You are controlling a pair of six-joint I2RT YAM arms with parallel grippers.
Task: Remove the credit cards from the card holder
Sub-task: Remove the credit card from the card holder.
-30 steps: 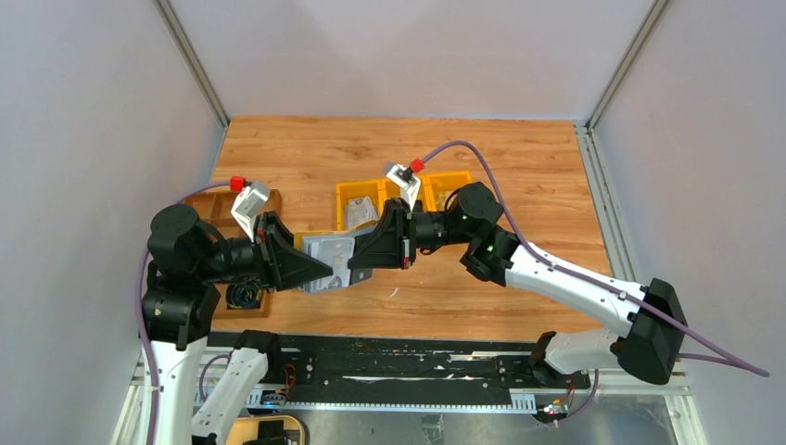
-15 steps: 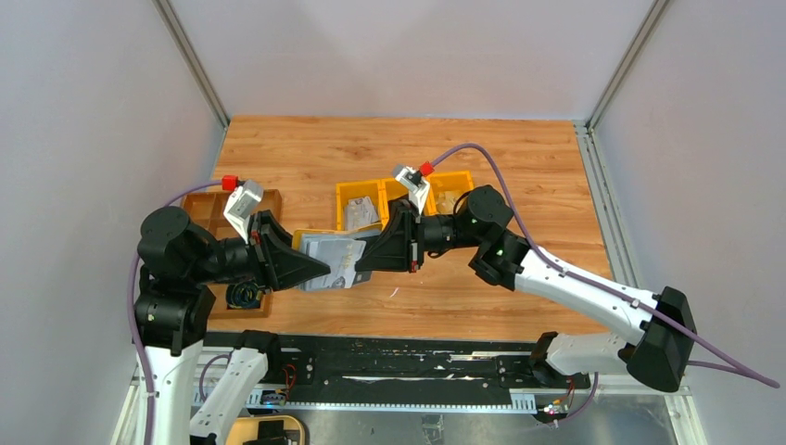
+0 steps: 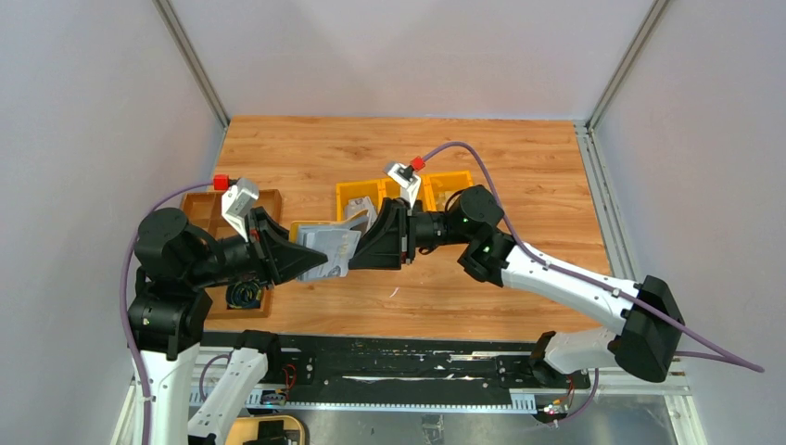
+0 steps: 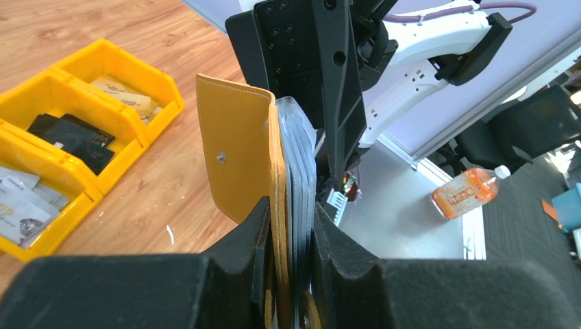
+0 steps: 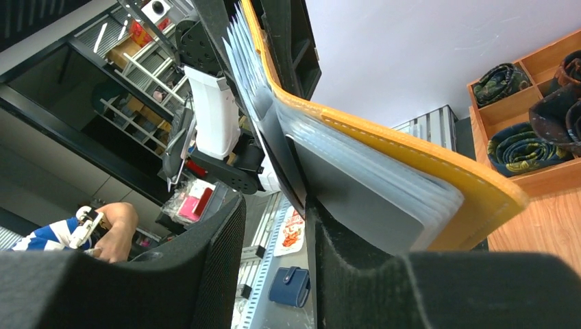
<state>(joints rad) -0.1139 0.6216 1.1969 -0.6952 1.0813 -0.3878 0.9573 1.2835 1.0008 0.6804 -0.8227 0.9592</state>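
Top external: card holder point(image 3: 326, 247) is held off the bench point(image 3: 445, 158) between the two arms, near the yellow bins point(image 3: 352, 190); left gripper point(image 3: 313, 263) at one end, right gripper point(image 3: 360, 252) at the other; contact hidden behind the black jaws.

Left wrist: jaws clenched on the card holder's lower edge; mustard cover and clear sleeves point(image 4: 301, 157) stand upright; no card face readable.

Right wrist: jaws parted, background showing between them; a dark leaf edge dips toward the gap. Judgement: pinch one card edge only, draw it straight along its sleeve while the left grips firm; which leaf is card and which is sleeve, cannot tell.
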